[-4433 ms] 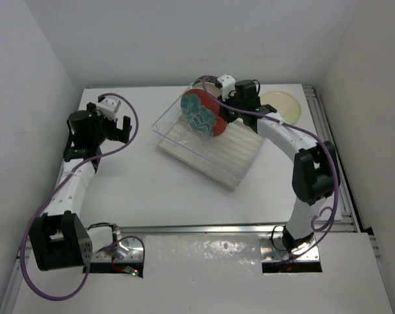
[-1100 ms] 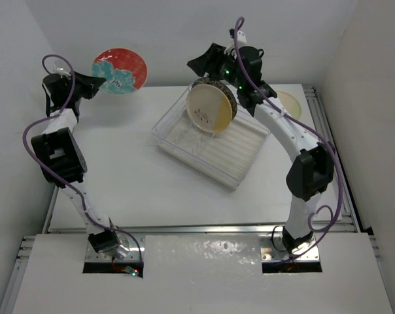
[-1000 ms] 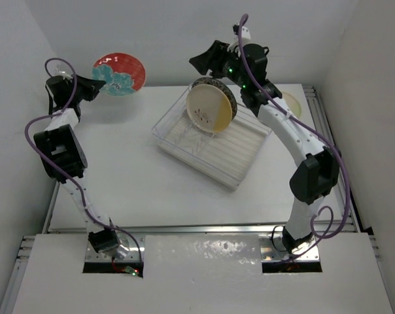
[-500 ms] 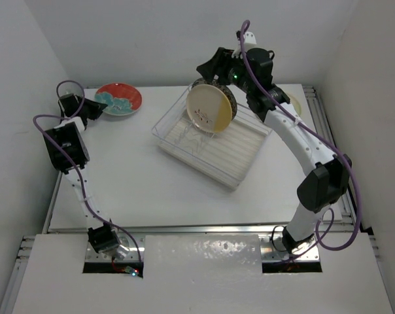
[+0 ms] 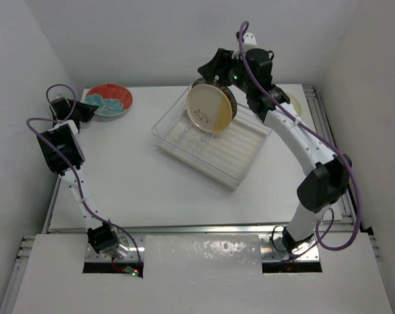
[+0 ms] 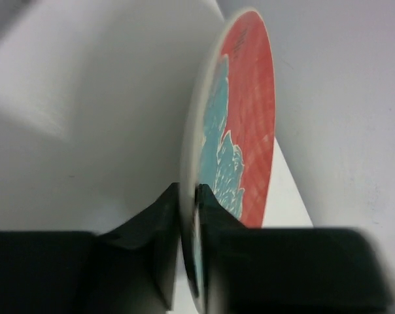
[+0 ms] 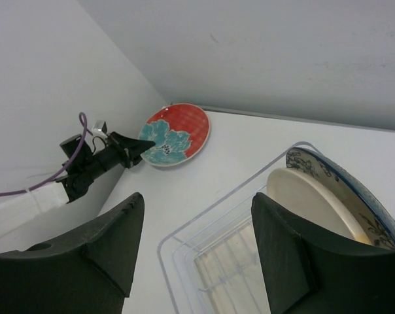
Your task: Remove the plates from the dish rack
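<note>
White walls close in a white table [image 5: 184, 196]. At its far left corner the red-rimmed plate [image 5: 108, 100] with the teal pattern lies almost flat. We cannot tell whether it rests on the table or hangs just above it. The left hand [image 6: 188, 196] is clamped on the plate's near rim, one finger above and one below, with the arm stretched far out and low.

The dish rack [image 5: 243, 167] sits at the middle far side. In it the cream plate [image 5: 207, 108] stands on edge, leaning back on the blue floral plate [image 7: 354, 190]. The right hand [image 5: 214, 69] hovers above them, fingers well apart and holding nothing, its arm arched high over the rack. The cream plate's top rim lies just below and ahead of that hand, so we judge the right arm far nearer for the next pick.
</note>
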